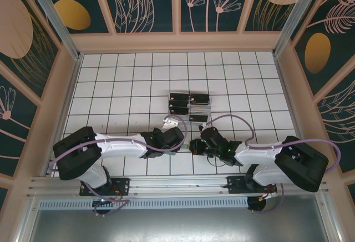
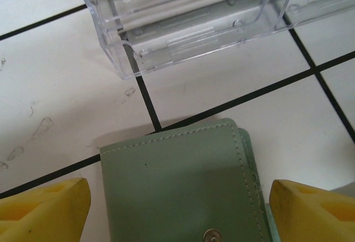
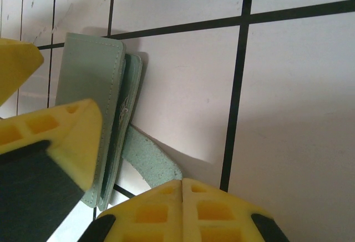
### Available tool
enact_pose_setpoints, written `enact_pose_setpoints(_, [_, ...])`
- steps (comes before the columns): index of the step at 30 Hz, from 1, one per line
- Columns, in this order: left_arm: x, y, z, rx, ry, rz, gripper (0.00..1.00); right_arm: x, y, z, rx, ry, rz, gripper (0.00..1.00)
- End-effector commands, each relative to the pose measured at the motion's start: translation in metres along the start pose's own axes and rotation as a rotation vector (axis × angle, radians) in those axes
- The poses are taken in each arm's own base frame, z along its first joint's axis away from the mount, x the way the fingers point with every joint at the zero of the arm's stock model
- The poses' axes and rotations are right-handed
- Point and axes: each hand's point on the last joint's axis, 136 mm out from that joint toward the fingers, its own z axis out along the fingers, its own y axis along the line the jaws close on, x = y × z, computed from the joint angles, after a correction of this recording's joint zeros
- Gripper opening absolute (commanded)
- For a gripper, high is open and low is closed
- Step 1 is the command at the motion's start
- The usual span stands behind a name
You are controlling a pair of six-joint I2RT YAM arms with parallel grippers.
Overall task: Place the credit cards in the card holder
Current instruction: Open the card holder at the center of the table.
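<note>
Several black credit cards (image 1: 188, 99) stand in a clear plastic rack (image 2: 188, 25) at mid-table. The card holder (image 2: 177, 181), a folded pale green wallet with a metal snap, lies just in front of the rack. My left gripper (image 2: 178, 211) is open and straddles the wallet, one yellow finger on each side and not touching it. My right gripper (image 3: 183, 189) is shut beside the wallet's right edge. The wallet's green strap (image 3: 145, 156) rises off the floor to the closed fingertips and looks pinched there. The wallet's broad front face is seen here.
The floor is white tile with black grout, walled in by patterned panels (image 1: 177, 9). Both arms meet near the middle of the near half, about one tile in front of the rack (image 1: 198, 109). Open tiles lie left, right and behind it.
</note>
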Motion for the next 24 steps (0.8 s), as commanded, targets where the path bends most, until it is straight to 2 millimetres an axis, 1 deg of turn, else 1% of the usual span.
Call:
enact_pose_setpoints(1, [0.002,0.0,0.004,-0.021,-0.003,0.004,0.84,0.0,-0.007,-0.001,0.015,-0.009,0.017,0.0])
enact_pose_setpoints(5, [0.006,0.005,0.007,-0.054,0.006,0.018,0.82,-0.001,-0.008,-0.001,0.017,-0.009,0.018,0.0])
enact_pose_setpoints(7, [0.005,0.01,0.006,-0.081,0.005,0.023,0.79,-0.001,-0.008,-0.002,0.018,-0.009,0.019,0.0])
enact_pose_setpoints(10, [0.003,0.017,0.003,-0.114,-0.008,0.031,0.69,-0.001,-0.008,-0.002,0.018,-0.008,0.02,0.0])
enact_pose_setpoints(13, [-0.002,0.023,-0.002,-0.139,-0.028,0.03,0.56,-0.002,-0.008,-0.002,0.019,-0.009,0.02,0.0])
enact_pose_setpoints(18, [-0.01,0.028,-0.011,-0.157,-0.059,0.023,0.37,-0.002,-0.007,-0.002,0.02,-0.007,0.018,0.0])
enact_pose_setpoints(20, [-0.012,0.03,-0.013,-0.163,-0.069,0.02,0.28,-0.003,-0.007,-0.002,0.019,-0.01,0.02,0.0])
enact_pose_setpoints(24, [-0.015,0.035,-0.017,-0.175,-0.084,0.014,0.16,-0.004,-0.007,-0.003,0.021,-0.011,0.019,0.0])
